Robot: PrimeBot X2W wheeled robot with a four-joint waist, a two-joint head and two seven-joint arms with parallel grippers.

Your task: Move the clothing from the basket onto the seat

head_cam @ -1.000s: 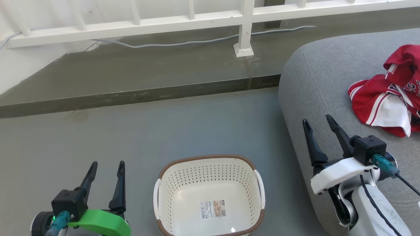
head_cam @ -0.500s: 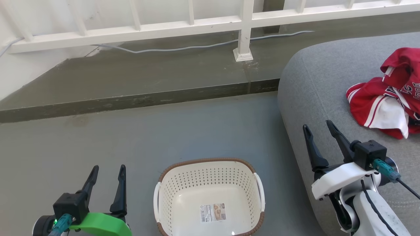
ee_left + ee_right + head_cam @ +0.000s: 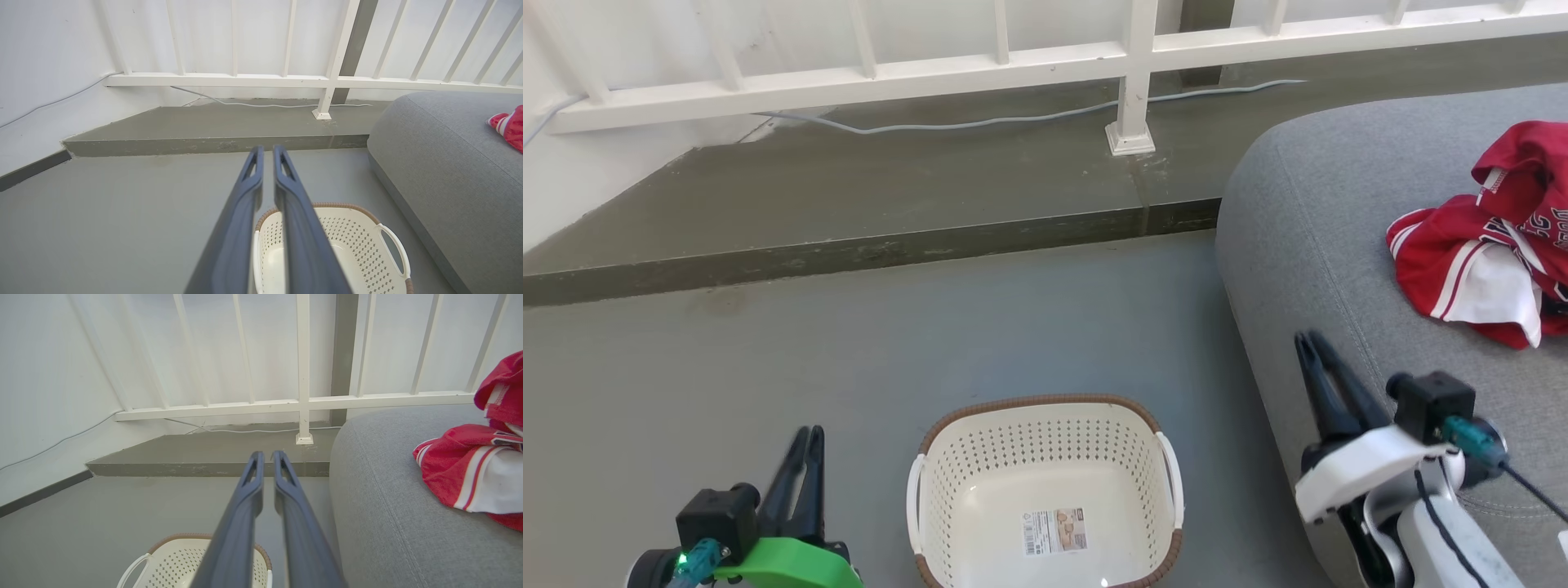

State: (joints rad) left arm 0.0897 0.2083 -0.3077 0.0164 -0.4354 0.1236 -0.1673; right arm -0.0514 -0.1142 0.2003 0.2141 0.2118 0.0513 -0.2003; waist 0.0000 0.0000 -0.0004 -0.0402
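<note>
The cream perforated basket stands on the floor between my arms, and only a paper label shows on its base. Red-and-white clothing lies crumpled on the grey seat at the right. My left gripper is low at the left of the basket, its fingers drawn together on nothing. My right gripper hovers by the seat's front-left corner, short of the clothing, and is also shut and empty. The left wrist view shows my left gripper left of the basket. In the right wrist view my right gripper sits left of the clothing.
A white railing runs across the back, with a post base on a raised concrete step. A pale cable trails along the step. Bare grey floor lies left of and beyond the basket.
Both grippers have gone from wide open to fingers together, and both sit slightly lower in the head view. The basket and the clothing have not moved.
</note>
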